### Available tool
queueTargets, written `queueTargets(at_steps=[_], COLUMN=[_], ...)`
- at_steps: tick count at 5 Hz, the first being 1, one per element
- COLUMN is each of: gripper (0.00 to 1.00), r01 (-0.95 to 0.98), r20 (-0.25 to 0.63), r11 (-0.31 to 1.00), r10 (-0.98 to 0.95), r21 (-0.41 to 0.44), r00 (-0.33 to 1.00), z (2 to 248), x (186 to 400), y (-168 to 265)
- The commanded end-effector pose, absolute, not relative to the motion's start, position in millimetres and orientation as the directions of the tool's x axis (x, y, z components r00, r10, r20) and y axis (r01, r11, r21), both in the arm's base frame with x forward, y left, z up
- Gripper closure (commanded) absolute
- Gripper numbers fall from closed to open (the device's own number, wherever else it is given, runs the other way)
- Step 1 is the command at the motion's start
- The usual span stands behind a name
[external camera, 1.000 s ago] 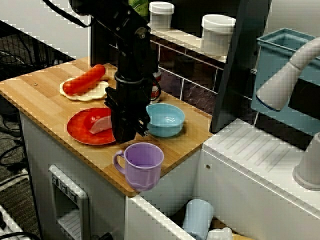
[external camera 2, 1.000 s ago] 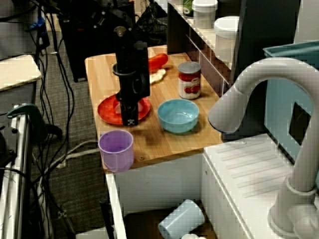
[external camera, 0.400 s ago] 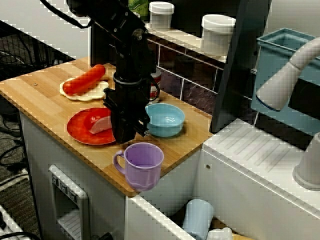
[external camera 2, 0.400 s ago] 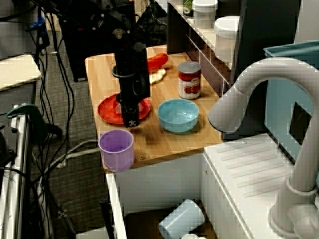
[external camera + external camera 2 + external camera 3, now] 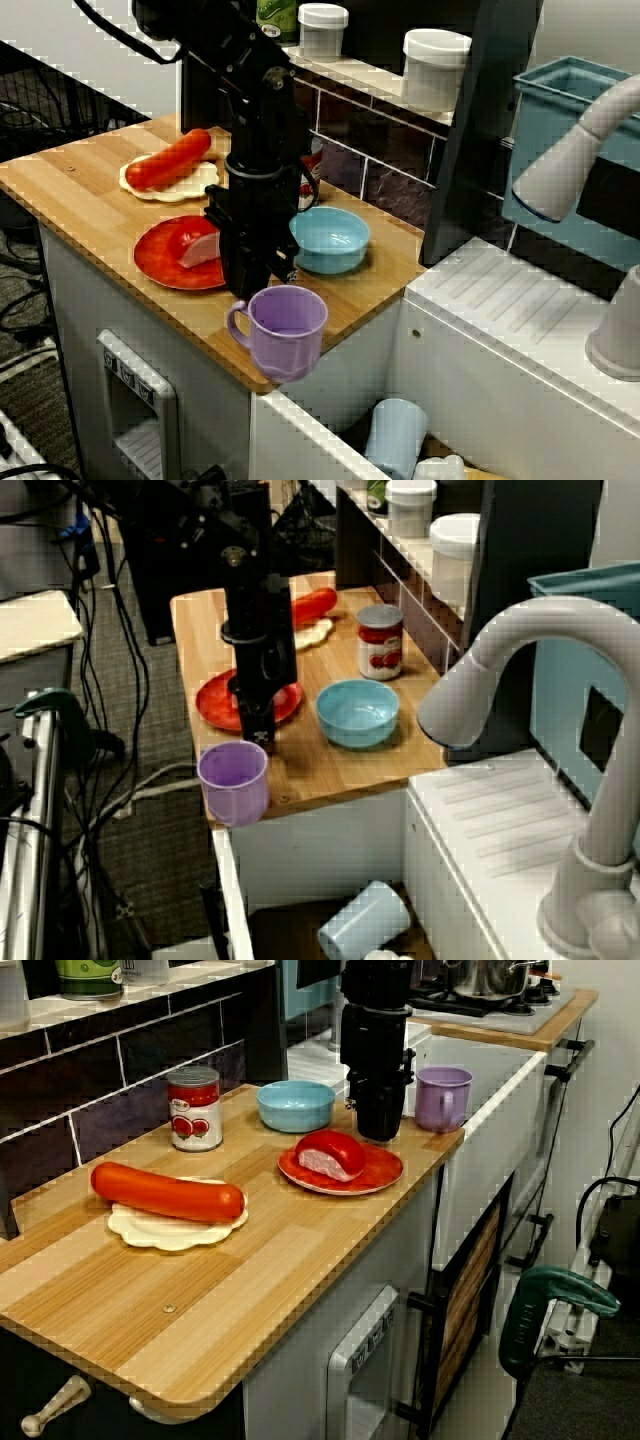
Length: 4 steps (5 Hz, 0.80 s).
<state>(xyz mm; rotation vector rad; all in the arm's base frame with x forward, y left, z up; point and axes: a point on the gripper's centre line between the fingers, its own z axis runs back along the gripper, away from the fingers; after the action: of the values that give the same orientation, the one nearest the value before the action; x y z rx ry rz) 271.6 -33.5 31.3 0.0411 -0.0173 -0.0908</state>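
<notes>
Hanging low between the round red plate [image 5: 160, 266] and the lilac plastic mug [image 5: 290, 330], the black gripper [image 5: 254, 282], jaw gap impossible to tell, should move slowly to clip neither.

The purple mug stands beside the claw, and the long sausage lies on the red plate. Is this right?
No: the long sausage lies on the pale plate, not the red plate, as the side view shows. The purple mug does stand beside the claw.

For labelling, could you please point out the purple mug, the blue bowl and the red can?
purple mug [image 5: 290, 350], front view, outer wall.
blue bowl [image 5: 333, 232], front view, inner hollow.
red can [image 5: 195, 1115], view along the counter, label.
</notes>
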Motion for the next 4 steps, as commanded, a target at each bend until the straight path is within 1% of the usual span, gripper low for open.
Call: queueTargets(at_steps=[1, 4], gripper=[1.0, 1.0], r01=[0.074, 0.037], r20=[0.058, 0.067], r11=[0.996, 0.998], r10=[-0.077, -0.04], r21=[0.046, 0.055], r00=[0.995, 0.997], z=[35, 29], x=[277, 279], y=[-32, -14])
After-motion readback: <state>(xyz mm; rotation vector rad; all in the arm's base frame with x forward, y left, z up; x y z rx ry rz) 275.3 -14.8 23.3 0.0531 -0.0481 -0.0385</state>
